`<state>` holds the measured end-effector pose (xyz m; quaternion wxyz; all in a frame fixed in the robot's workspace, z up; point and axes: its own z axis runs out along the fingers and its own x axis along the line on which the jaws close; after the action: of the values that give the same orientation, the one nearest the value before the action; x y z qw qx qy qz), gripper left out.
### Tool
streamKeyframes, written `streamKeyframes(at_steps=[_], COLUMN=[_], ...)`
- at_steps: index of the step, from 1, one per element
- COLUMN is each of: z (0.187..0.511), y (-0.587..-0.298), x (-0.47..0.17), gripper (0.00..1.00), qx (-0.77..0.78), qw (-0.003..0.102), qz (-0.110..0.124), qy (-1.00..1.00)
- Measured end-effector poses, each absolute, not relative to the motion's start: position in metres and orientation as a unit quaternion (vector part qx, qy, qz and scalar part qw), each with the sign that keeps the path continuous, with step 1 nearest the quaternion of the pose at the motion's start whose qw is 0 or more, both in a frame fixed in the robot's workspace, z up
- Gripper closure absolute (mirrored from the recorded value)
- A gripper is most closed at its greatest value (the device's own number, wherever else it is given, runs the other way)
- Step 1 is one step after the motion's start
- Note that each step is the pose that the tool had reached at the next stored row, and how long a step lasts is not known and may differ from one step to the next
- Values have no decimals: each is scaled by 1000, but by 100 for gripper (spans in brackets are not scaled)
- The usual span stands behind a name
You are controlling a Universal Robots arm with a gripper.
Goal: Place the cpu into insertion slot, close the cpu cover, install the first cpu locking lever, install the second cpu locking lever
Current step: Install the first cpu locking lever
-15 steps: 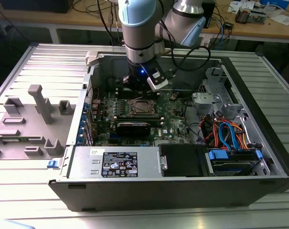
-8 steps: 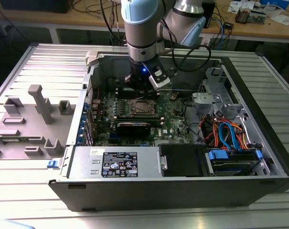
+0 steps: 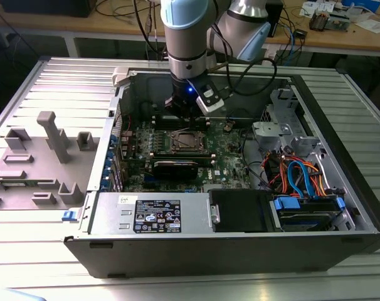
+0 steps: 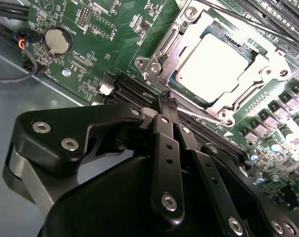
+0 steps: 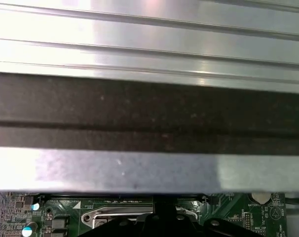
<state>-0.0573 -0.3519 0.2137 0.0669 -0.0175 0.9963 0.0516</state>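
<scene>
One gripper [image 4: 167,98], fingers pinched together, hangs just beside the insertion slot [image 4: 150,69], likely to work its edge; whether it pinches anything, I can't tell. Inside lies the cpu [image 4: 213,61], the cpu cover [image 4: 262,66] flat over its rim. Long memory slots [image 4: 132,91] crowd it there, and the case wall [image 5: 149,113] rises close by.

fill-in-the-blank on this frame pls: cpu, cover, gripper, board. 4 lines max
1. The cpu lies in the cover's window with its silvery top facing ___.
2. The cpu cover is ___, lying flat around the cpu.
3. The gripper has its fingers ___, with the tips beside a corner of the socket.
4. The circuit board around the socket is coloured ___.

Missing words: up; closed; shut; green.
</scene>
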Motion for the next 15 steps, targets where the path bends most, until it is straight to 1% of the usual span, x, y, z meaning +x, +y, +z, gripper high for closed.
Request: streamKeyframes(at_steps=[6,8,9,15], z=[209,209,209,209], y=[-351,-349,-348,-342], x=[-57,-57,-57,-55], gripper=[89,89,89,89], qx=[-18,-19,-19,-20], qw=[67,66,66,66], qz=[45,24,22,16], qy=[997,997,997,997])
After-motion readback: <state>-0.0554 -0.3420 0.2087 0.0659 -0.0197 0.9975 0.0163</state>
